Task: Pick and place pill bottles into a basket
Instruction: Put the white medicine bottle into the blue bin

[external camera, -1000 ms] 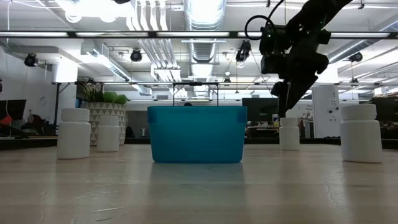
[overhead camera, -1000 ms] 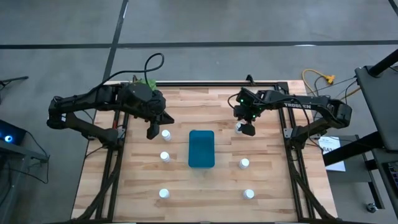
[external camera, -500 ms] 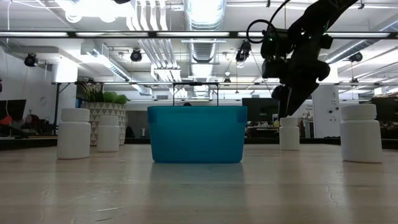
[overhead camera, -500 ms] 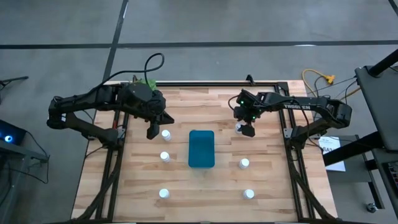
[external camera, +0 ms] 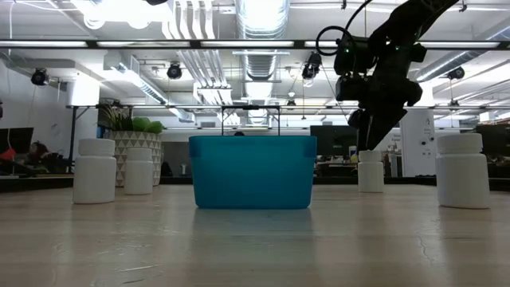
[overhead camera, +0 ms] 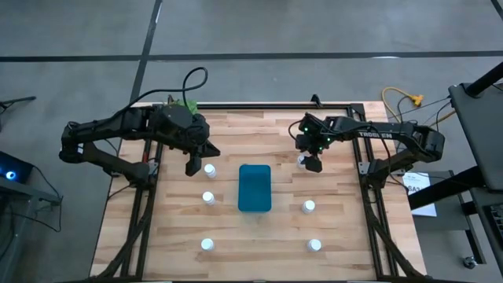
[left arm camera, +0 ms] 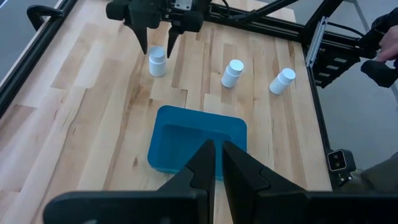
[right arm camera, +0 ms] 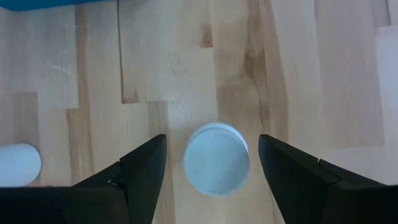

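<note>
Overhead, right gripper (right arm camera: 211, 163) wide astride an upright pill bottle (right arm camera: 216, 158), seemingly without contact; left gripper (left arm camera: 216, 163) narrow.

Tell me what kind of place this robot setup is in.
Probably a lab or open-plan industrial workspace. The low view shows exposed ceiling ducts and strip lights, with desks far behind. The high view shows a wooden table in a metal frame on a bare concrete floor.

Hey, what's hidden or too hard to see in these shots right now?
- High view: the right gripper covers most of the pill bottle below it.
- Low view: the basket wall hides its inside and whatever stands behind it.
- Any bottle label: too small in every view.
- Right wrist view: a second bottle is cut off by the edge.
</note>
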Robot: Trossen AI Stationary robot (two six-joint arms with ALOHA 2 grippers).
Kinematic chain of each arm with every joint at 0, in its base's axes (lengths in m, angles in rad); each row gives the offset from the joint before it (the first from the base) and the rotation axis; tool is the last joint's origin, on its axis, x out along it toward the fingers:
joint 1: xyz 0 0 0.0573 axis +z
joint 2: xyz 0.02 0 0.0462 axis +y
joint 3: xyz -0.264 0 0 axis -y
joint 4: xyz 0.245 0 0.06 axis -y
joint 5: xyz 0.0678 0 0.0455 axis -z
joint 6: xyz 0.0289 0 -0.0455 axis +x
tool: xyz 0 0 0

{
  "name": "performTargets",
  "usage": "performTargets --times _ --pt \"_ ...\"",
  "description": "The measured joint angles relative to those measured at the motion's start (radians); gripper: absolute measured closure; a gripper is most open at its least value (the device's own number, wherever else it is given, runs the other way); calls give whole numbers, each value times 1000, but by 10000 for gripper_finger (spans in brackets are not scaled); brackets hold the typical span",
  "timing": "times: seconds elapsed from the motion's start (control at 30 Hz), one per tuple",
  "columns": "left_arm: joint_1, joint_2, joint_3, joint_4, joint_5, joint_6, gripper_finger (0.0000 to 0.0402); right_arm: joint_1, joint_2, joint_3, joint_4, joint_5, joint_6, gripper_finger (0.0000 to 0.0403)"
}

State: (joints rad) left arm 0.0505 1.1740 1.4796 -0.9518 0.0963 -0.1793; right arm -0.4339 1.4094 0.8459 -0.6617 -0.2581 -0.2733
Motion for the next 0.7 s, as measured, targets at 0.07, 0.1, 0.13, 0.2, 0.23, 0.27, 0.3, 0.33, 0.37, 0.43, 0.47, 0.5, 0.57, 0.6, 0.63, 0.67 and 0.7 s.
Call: performTargets --times 0.07,0.1,0.13,0.2,0.23,0.27,0.3,0.33,0.37,0.43,0.47,0.5,0.57,0.6,0.63,0.67,0.7 --pt "0 0 0 0 0 0 391 0 0 0 -2 2 -1 156" --pt "0 0 0 0 0 0 391 0 0 0 -4 6 -1 157" --pt "0 0 0 0 0 0 391 0 0 0 -6 17 -1 157" --pt "0 0 0 0 0 0 391 0 0 0 -11 26 0 156" --pt "0 0 0 0 0 0 391 0 0 -2 -13 28 0 156" --pt "0 0 0 0 0 0 391 0 0 -3 -13 31 0 157" --pt "0 0 0 0 0 0 391 0 0 -3 -13 33 0 157" --pt "0 0 0 0 0 0 391 0 0 -3 -13 33 0 156" --pt "0 0 0 0 0 0 391 0 0 -3 -13 33 0 156" --pt "0 0 0 0 0 0 391 0 4 -3 -13 33 0 156" --pt "0 0 0 0 0 0 391 0 8 -3 -14 33 0 157" --pt "0 0 0 0 0 0 391 0 12 -3 -14 34 0 156" --pt "0 0 0 0 0 0 391 0 25 -3 -13 34 0 156" --pt "0 0 0 0 0 0 391 0 33 -3 -14 34 0 156" --pt "0 0 0 0 0 0 391 0 43 -3 -14 34 4 157" --pt "0 0 0 0 0 0 391 0 51 -3 -13 33 6 157" --pt "0 0 0 0 0 0 391 0 59 -3 -14 33 8 158"
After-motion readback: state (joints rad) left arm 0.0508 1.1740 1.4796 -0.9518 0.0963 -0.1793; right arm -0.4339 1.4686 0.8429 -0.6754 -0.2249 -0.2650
